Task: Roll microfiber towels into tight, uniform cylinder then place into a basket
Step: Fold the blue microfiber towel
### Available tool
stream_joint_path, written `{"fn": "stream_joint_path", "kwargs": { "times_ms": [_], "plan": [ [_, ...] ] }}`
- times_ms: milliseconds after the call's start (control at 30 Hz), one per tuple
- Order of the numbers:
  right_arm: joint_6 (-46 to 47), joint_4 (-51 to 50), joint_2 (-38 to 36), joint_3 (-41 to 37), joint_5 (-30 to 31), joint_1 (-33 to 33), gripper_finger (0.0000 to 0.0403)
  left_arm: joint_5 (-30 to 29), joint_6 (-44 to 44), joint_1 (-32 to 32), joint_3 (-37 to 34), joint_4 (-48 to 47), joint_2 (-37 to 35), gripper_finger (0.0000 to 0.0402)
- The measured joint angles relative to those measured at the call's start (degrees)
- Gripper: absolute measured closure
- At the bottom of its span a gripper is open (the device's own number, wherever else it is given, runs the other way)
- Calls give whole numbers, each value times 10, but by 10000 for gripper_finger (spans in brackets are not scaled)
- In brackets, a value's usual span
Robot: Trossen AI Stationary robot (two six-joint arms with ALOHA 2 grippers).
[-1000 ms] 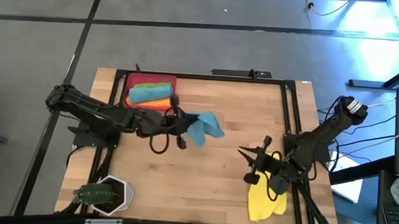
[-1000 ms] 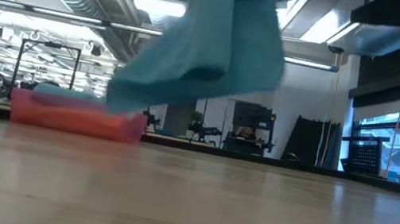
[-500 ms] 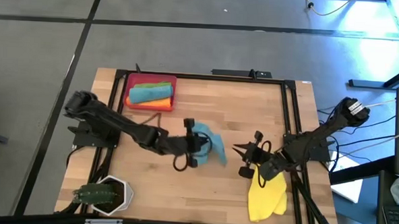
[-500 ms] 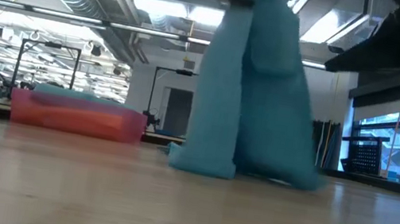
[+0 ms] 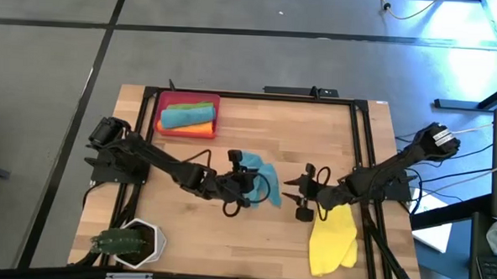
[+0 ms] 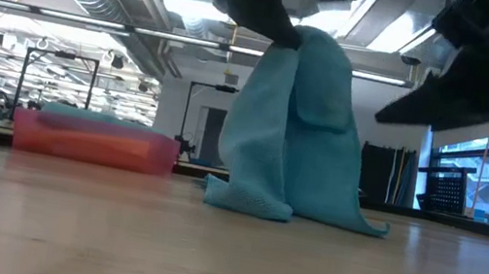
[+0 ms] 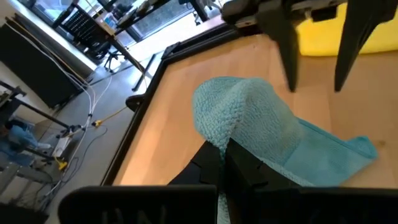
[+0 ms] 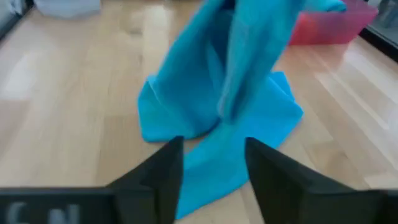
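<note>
While the left hand is pinching the teal towel upright on the worktop, the right hand is hovering just beside it, fingers apart.

- Microfiber towels in sight: five in all.
- Teal-blue towels: two, one hanging towel at the table's middle and one rolled teal towel in the basket.
- Yellow towels: one yellow towel, lying near the table's right front edge.
- Orange towels: one orange towel, in the basket.
- Green towels: one green towel, a strip showing in the basket.
- Baskets: one red basket.
- Potted plants: one white hexagonal pot.
- Robot arms: two, so two grippers, the left gripper and the right gripper.
- Tables: one wooden table.
</note>
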Motion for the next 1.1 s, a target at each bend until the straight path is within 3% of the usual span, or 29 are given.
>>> {"fn": "stream_joint_path", "kwargs": {
  "times_ms": [167,333,533,1100],
  "plan": [
    [-12,0,51,0,-44,-13,169,0,0,-1,0,-1,0,402],
    [-89,6,118,0,-112,-14,151,-9,0,-1,0,-1,0,402],
    [-117,82,175,2,-130,-14,168,-12,0,-1,0,-2,0,402],
    [-139,41,249,58,-144,-31,254,-30,-1,-2,0,7,0,401]
  ]
}}
